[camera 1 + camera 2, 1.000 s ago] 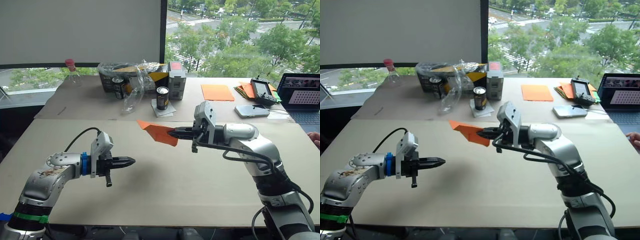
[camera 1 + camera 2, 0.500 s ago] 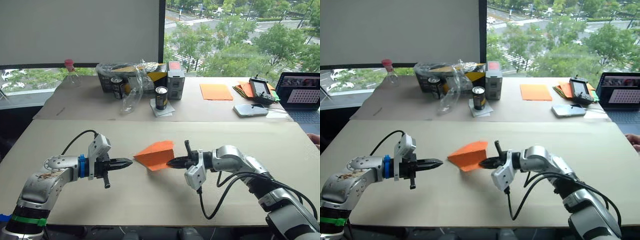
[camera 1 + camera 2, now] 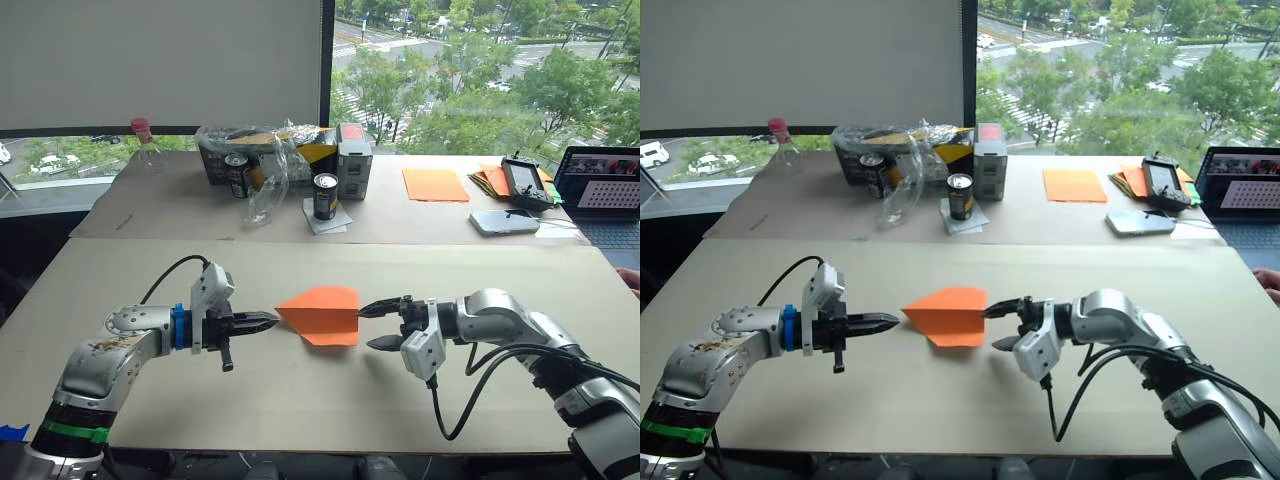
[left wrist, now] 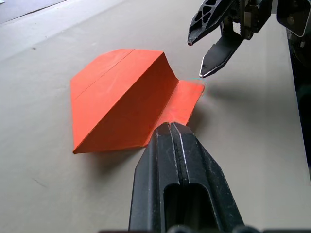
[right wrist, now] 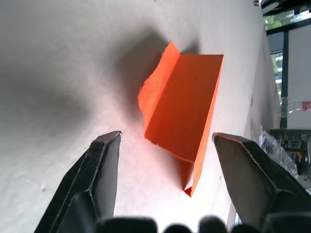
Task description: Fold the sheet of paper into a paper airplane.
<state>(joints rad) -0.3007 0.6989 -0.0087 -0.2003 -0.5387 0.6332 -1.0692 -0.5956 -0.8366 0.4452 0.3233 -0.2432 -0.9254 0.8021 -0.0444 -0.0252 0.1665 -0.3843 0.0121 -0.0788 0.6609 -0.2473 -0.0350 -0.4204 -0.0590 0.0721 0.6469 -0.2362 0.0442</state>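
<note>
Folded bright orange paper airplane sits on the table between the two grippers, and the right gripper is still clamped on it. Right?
Not quite. The folded bright orange paper airplane does lie on the table between the grippers, but the right gripper is open, its fingers spread and clear of the paper, as the right wrist view shows. The left gripper is shut, its tip at the airplane's point.

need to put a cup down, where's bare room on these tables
The near table is bare in front of the paper airplane, and also behind it up to the seam. The far table is crowded: cans, a box and plastic wrap mid-left, orange sheets, a phone and a laptop on the right. Its left end past the bottle is bare.
</note>
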